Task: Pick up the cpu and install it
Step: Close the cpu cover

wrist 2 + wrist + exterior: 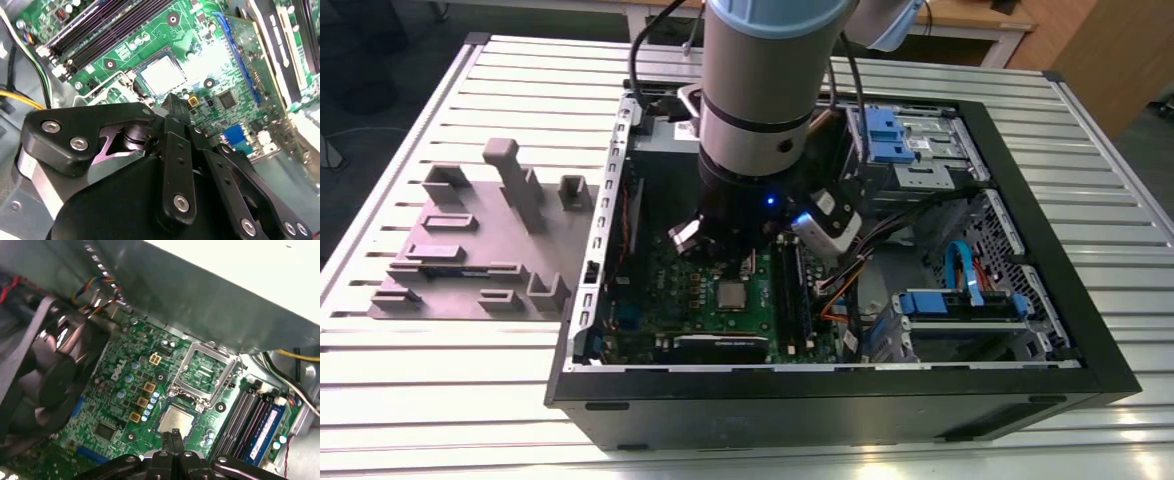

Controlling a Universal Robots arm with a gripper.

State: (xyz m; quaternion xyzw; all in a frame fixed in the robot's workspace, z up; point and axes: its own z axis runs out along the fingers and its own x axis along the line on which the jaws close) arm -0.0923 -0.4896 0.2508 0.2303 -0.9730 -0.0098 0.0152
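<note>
a slatted metal bench (427, 400) carries an open black computer case (854, 410) lying on its side, and the pale arm (761, 90) reaches straight down into it. on the bench at the exterior view's left, just beside the case, sits a grey fixture block (467, 250) with raised posts and slots. a green motherboard (115, 405) covers the floor of the case. a dark round fan (55, 375) stands at one edge of the board, and a row of memory sticks (250, 420) runs along the opposite side. a hinged socket frame (206, 371) lies flipped open on the board, touching the socket's far edge. the tool (174, 435) hangs low over the board, closed tip to tip with nothing gripped, and its black tip is just above one edge of the socket; in the second wrist view the tool (175, 102) shows the same closed tip near the socket. the cpu (176, 420) lies flat in the socket with its silver top up, seen also in the second wrist view (161, 75) and, small, in the exterior view (732, 294) just below the arm's end.
</note>
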